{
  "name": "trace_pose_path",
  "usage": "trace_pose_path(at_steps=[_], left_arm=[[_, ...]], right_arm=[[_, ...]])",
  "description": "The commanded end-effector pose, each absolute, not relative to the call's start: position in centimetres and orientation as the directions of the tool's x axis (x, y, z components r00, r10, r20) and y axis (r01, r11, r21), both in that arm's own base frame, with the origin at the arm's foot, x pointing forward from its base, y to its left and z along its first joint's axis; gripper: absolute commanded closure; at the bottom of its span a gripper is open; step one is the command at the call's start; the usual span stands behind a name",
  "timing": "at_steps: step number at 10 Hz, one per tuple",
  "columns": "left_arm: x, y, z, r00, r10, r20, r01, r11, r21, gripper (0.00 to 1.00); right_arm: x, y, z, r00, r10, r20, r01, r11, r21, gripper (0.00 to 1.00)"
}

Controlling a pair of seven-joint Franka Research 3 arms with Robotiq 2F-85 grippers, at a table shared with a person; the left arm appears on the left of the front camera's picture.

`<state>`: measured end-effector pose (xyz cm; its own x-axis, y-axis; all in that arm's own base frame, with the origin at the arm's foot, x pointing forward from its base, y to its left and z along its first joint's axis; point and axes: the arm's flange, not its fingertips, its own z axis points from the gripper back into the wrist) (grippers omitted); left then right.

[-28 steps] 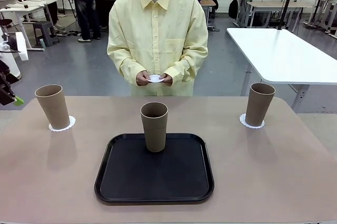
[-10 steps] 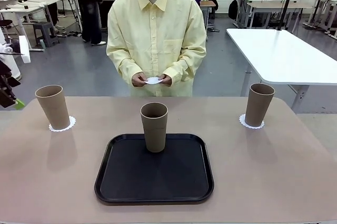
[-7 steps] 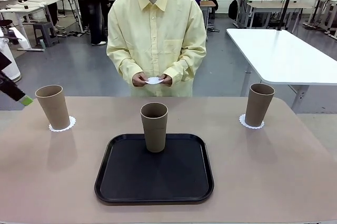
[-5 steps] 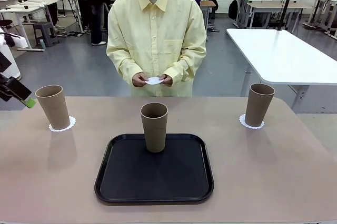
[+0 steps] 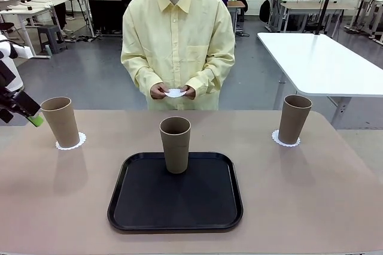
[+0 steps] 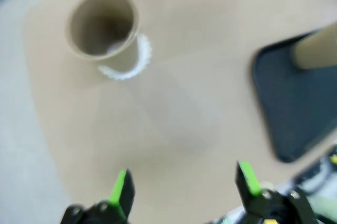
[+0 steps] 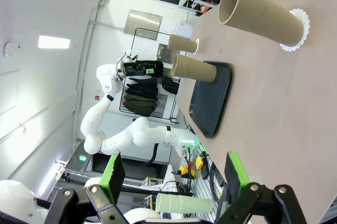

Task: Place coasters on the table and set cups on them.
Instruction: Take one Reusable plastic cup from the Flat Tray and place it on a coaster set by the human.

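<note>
The black tray sits on the table on the robot's side of the middle and holds one cup, upright at the tray's far edge, with the rest of the tray bare. As far as the front view looks into this cup, there is nothing in it, and its bottom is hidden. Well to the left of the tray a second cup stands on a coaster. In the blurred left wrist view a small pale patch shows low inside it. Well to the right of the tray a third cup stands on another coaster, and its depths are out of sight. Each of these coasters is mostly covered by its cup, so only a scalloped edge shows. Beyond the tray's far side, off the table, the person's hands hold a third coaster between them at waist height. The left gripper hangs in the air farther left of the tray than the left cup, its fingers spread with nothing between them. In the front view the picture edge cuts it off, leaving one green pad showing. The right gripper is likewise spread wide and empty, looking past the right cup toward the tray. The left wrist view cuts off the tray and its cup.
</note>
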<state>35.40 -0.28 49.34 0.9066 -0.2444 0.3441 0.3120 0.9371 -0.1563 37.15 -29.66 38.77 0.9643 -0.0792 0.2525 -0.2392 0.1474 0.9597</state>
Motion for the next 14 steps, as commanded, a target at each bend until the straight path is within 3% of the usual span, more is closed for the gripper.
trace_pose_path(at_steps=[1, 3, 7, 14], left_arm=[[35.6, 2.9, 47.3, 0.896, -0.248, 0.369, 0.426, 0.718, -0.55, 0.0], [37.6, 7.7, 46.6, 0.932, -0.18, 0.316, 0.363, 0.519, -0.774, 0.0], [36.0, 18.4, 47.8, 0.953, -0.051, 0.299, 0.3, 0.293, -0.908, 0.0], [36.2, 25.2, 46.0, 0.961, -0.031, 0.276, 0.272, 0.303, -0.913, 0.0]], right_arm=[[37.2, -29.7, 38.8, 0.968, -0.083, 0.237, -0.223, 0.154, 0.963, 0.0], [37.2, -29.7, 38.8, 0.968, -0.083, 0.237, -0.223, 0.154, 0.963, 0.0], [37.2, -29.7, 38.8, 0.968, -0.083, 0.237, -0.223, 0.154, 0.963, 0.0], [37.2, -29.7, 38.8, 0.968, -0.083, 0.237, -0.223, 0.154, 0.963, 0.0]])
